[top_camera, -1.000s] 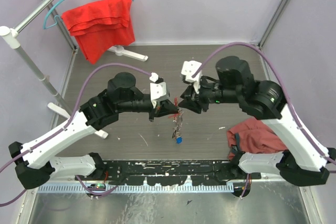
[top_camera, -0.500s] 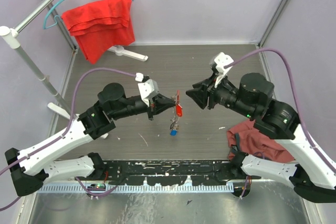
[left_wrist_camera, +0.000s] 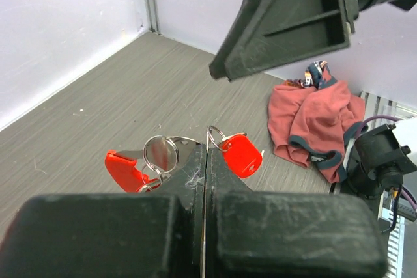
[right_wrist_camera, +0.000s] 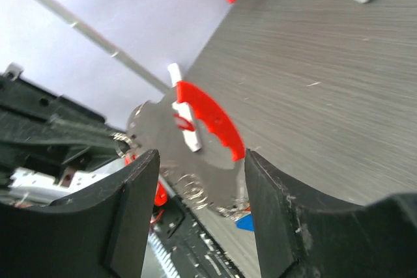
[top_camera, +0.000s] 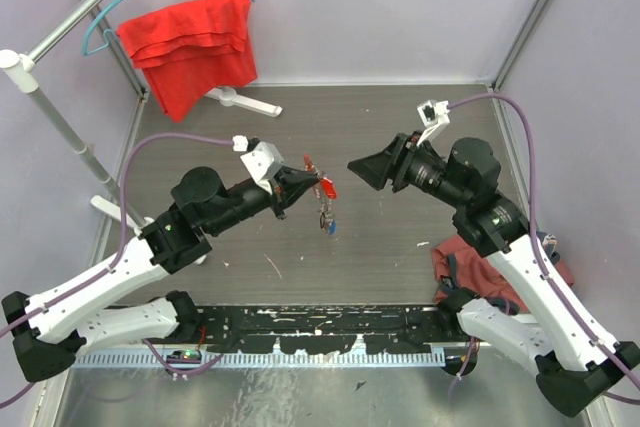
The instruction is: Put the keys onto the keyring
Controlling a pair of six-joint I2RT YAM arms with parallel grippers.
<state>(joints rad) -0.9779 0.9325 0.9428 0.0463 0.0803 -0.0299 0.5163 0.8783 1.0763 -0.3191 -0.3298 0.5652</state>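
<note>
My left gripper is shut on the wire of a keyring and holds the keys in the air above the table's middle. In the left wrist view, two red key heads and a silver ring sit just past the closed fingertips. The bunch hangs down to a blue tag. My right gripper is open and empty, a short way right of the keys. In the right wrist view, a silver key with a red head, rings and the blue tag show between its fingers, farther off.
A red towel hangs on a hanger on a rack at the back left. A white stand foot lies behind. A reddish cloth lies at the right front, also in the left wrist view. Pale lavender walls close three sides.
My right gripper has opened wider and drawn back to the right. My left gripper has moved left and a little back, carrying the keys with it.
</note>
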